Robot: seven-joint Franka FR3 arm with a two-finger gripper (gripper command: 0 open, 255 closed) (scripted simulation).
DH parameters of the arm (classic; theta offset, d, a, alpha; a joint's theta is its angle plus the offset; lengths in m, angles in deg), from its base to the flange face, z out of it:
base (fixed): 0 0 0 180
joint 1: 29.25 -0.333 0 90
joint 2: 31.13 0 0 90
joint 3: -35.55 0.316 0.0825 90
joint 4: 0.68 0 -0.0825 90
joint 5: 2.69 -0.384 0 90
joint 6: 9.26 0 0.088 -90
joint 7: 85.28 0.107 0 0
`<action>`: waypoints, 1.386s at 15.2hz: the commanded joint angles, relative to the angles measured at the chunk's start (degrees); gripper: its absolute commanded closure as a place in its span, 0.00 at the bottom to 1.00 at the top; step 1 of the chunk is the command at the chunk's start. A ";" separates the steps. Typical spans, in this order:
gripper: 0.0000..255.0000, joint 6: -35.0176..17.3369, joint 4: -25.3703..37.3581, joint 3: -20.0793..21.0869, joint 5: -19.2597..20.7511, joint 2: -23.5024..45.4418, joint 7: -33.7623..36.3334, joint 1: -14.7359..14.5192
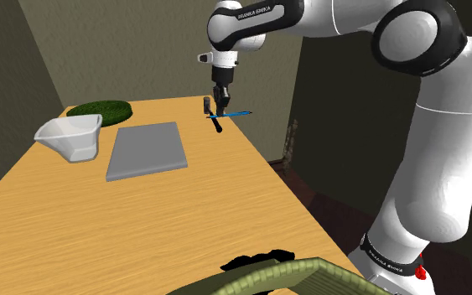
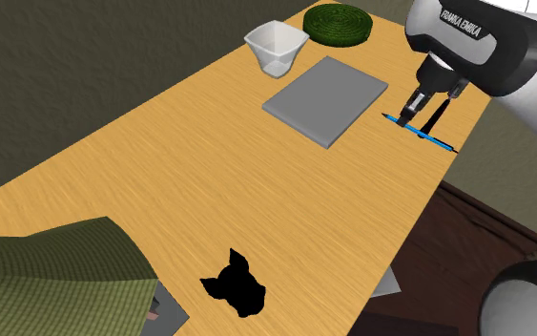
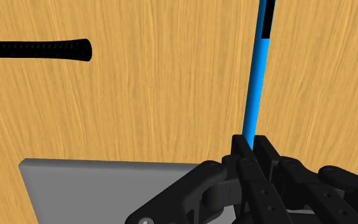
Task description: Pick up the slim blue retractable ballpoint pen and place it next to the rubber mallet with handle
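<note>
Plainly, the black gripper [image 3: 254, 145] is clamped on the blue pen [image 3: 255, 95]; its 2 fingers [image 3: 240, 147] press together on one end of the barrel, and the rest of the pen runs straight out from them over the wooden table [image 3: 158, 95]. In the shoulder view the gripper [image 1: 220, 107] points down from the white arm [image 1: 443, 126] at the far end of the table [image 1: 142, 218], and the pen [image 1: 241, 111] lies level across the fingertips; whether it is clear of the wood I cannot tell. The mallet [image 1: 216, 126] lies just beside it; its black ribbed handle [image 3: 34, 49] rests flat on the table, apart from the pen.

Towards the shoulder view's left lies 1 flat grey slab [image 1: 146, 149]; beyond it stand a white container [image 1: 70, 137] and a green round mat [image 1: 100, 110]. In the second exterior view the gripper [image 2: 419, 126] holds the pen [image 2: 443, 144] near the table's edge [image 2: 419, 205], beside the grey slab [image 2: 325, 98]; at the near end lie an olive woven thing [image 2: 56, 277] and a black shape [image 2: 235, 286].
</note>
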 commanded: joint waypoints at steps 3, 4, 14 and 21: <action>1.00 2.52 6.35 -1.82 -0.92 4.38 -4.87 3.19; 1.00 3.18 8.16 -2.22 -1.20 5.67 -6.00 4.01; 1.00 3.21 14.46 -3.62 -2.73 12.62 -11.42 8.08; 1.00 -1.94 9.66 -3.51 -2.98 13.01 -12.01 7.89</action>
